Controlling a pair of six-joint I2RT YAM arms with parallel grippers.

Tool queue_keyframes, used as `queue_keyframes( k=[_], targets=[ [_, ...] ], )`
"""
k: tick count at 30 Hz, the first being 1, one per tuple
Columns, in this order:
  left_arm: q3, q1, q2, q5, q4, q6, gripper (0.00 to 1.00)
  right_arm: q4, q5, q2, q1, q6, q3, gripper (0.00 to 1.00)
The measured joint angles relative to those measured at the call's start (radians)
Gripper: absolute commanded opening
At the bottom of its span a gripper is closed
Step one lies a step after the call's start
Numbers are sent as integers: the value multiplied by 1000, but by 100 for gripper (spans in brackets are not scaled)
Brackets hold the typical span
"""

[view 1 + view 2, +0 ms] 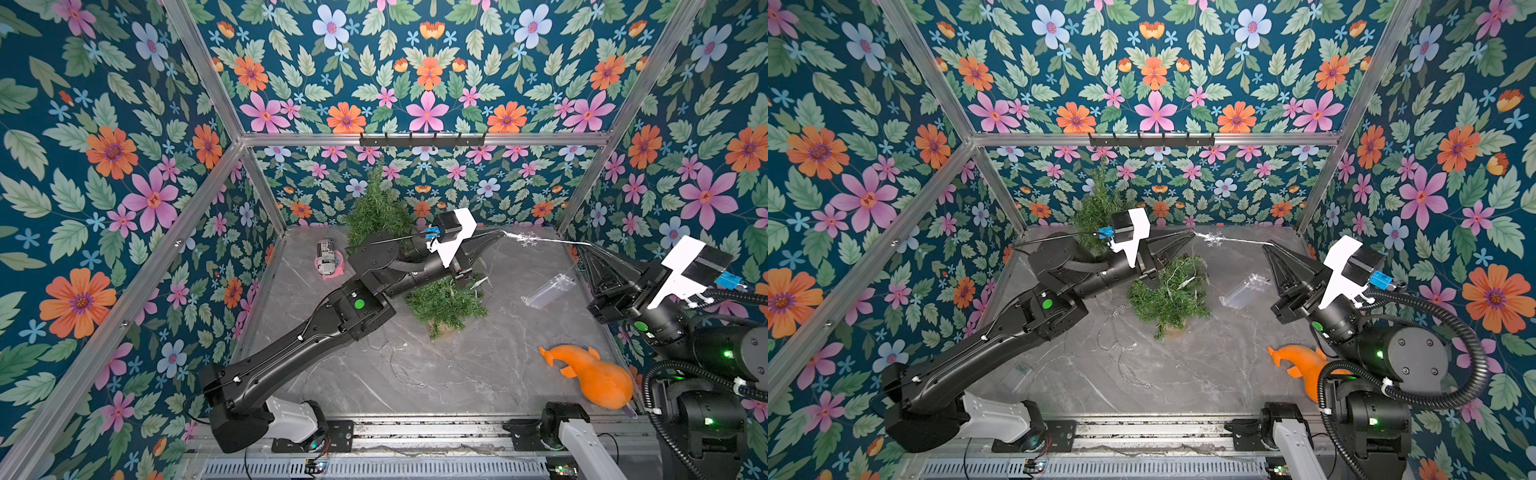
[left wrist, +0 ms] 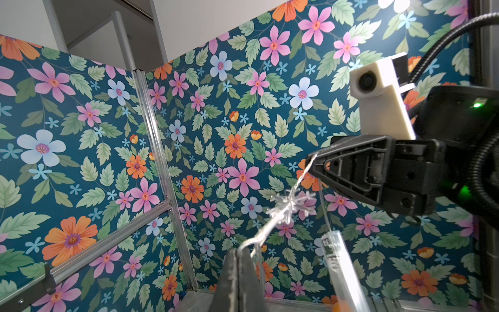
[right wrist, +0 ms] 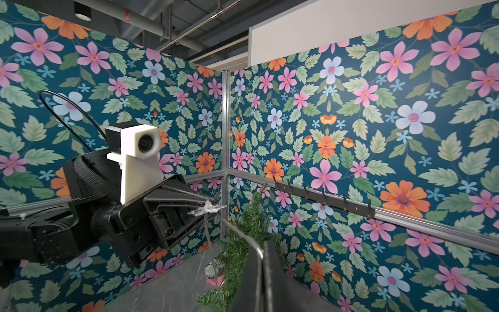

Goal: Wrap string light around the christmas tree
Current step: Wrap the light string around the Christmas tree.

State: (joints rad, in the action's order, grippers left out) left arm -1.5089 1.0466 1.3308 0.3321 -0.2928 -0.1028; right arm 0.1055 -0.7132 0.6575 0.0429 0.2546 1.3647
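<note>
The left gripper (image 1: 502, 234) and the right gripper (image 1: 581, 246) are both pressed together, each pinching the string light (image 1: 559, 241). The wire runs taut between their tips above the back of the table (image 1: 457, 374). 1 clear star (image 1: 528, 240) sits on that span, nearer the left gripper. More of the wire lies in the lower branches of the front one of 2 trees and in loose loops on the table in front of it. The left arm (image 1: 395, 266) crosses between the trees and hides parts of them in both top views. Around the trees are 1 can (image 1: 326, 257) to the left by the wall, 1 clear plastic box (image 1: 548, 291) to the right below the right gripper, and 1 orange toy (image 1: 590, 374) near the front right corner. A rail with 6 hooks (image 1: 422, 140) hangs on the back wall behind the back tree's top. A thin wire drops from the right gripper toward the box, and the box hangs from it above the table.
</note>
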Motion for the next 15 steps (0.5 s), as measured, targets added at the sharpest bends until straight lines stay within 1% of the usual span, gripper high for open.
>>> queue_keyframes(
  k=[3,10,13,15],
  targets=[
    [61,2,-74,10,-18,25,0,-8,-58,21,-1,7,24,0],
    [199,3,-221,-4,-40,48,0,-113,-207,86,-3,72,61,0],
    [256,3,-278,-54,-51,48,0,-177,-237,126,-3,107,82,0],
    [289,-1,-316,-124,-53,48,0,-245,-192,154,3,129,97,0]
  ],
)
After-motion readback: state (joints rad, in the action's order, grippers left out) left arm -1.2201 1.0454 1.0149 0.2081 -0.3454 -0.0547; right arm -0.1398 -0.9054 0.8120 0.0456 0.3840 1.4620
